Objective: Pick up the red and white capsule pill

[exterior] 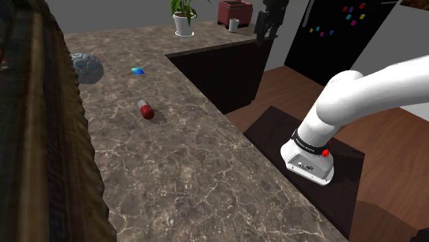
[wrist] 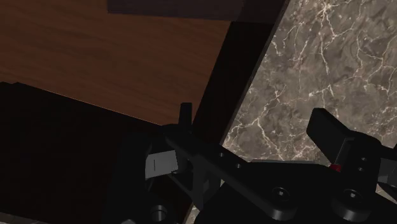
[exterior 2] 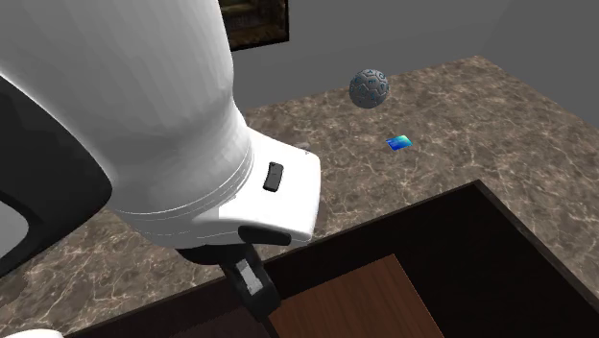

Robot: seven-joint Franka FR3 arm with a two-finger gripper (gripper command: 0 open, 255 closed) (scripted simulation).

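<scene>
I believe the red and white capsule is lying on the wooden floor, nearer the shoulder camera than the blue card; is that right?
Not quite: the capsule lies on the marbled counter, not on the wooden floor, as the shoulder view shows. The rest holds: it is nearer that camera than the blue card.

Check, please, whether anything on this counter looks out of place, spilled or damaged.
Nothing is spilled or damaged. Mildly odd: a red and grey-white capsule lies loose on the marbled counter, and a grey patterned ball rests near a small blue card, unusual things for a kitchen worktop.
</scene>
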